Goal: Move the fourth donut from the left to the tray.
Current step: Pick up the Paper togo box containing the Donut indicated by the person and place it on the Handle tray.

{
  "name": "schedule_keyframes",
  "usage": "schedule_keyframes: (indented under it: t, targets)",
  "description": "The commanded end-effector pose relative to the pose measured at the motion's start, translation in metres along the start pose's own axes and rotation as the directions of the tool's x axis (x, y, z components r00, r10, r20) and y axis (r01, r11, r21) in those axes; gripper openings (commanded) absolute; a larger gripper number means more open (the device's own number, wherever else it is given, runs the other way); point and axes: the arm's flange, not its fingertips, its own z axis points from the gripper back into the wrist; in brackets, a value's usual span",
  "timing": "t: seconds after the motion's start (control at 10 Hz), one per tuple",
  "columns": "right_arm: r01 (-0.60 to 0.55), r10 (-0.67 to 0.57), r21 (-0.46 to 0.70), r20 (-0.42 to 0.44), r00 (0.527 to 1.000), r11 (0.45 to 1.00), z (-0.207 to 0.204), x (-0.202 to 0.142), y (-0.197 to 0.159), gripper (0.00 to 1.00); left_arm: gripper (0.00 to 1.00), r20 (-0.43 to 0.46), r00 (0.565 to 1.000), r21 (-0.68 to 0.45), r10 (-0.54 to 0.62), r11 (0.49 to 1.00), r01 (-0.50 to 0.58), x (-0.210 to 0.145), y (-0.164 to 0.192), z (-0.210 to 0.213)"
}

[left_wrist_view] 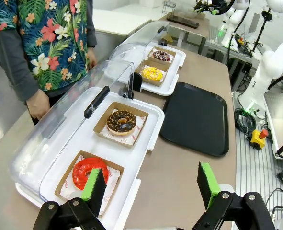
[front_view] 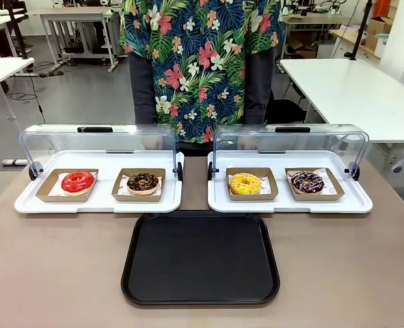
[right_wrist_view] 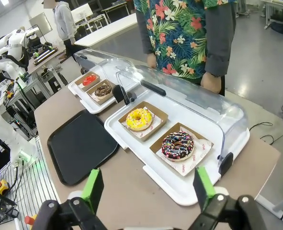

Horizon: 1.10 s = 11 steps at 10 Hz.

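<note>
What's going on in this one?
Nothing is being handled yet. Four donuts sit in two open display cases; the fourth donut, chocolate with drizzle, lies in its holder at far right. The black tray in front holds nothing. The left claw and right claw hang open. A person stands at the far side.

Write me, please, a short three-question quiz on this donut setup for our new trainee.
1. True or false: the tray already holds a donut.
2. Which donut shares a white display tray with the fourth donut? A red; B yellow; C green.
3. How do the jaws of the right gripper stand, and do they hold anything?

Key: 1 false, it is bare. 2 B, the yellow donut. 3 open, holding nothing.
</note>
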Motion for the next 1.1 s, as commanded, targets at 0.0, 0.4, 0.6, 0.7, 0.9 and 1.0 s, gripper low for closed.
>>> schedule_keyframes:
  t: [0.0,0.4,0.6,0.7,0.9,1.0]
  targets:
    - [-0.026,0.026,0.003,0.024,0.999,1.0,0.0002,0.0043,-0.0038,1.0,1.0,-0.014,1.0,0.0,-0.005,1.0,0.005,0.0005,0.0001,0.0004]
    - [-0.026,0.026,0.003,0.024,0.999,1.0,0.0002,0.0043,-0.0038,1.0,1.0,-0.014,1.0,0.0,-0.005,1.0,0.005,0.0005,0.0001,0.0004]
    - [-0.026,0.026,0.003,0.024,0.999,1.0,0.0002,0.0043,-0.0038,1.0,1.0,-0.014,1.0,0.0,-0.005,1.0,0.005,0.0005,0.0001,0.0004]
    - [-0.026,0.026,0.003,0.024,0.999,1.0,0.0002,0.0043,-0.0038,1.0,1.0,-0.014,1.0,0.0,-0.005,1.0,0.005,0.0005,0.0001,0.0004]
    - [-0.026,0.026,0.003,0.024,0.999,1.0,0.0002,0.0043,-0.0038,1.0,1.0,-0.014,1.0,0.0,-0.005,1.0,0.005,0.0005,0.0001,0.0004]
    - [-0.026,0.026,0.003,0.024,0.999,1.0,0.0002,0.0043,-0.0038,1.0,1.0,-0.014,1.0,0.0,-0.005,1.0,0.005,0.0005,0.0001,0.0004]
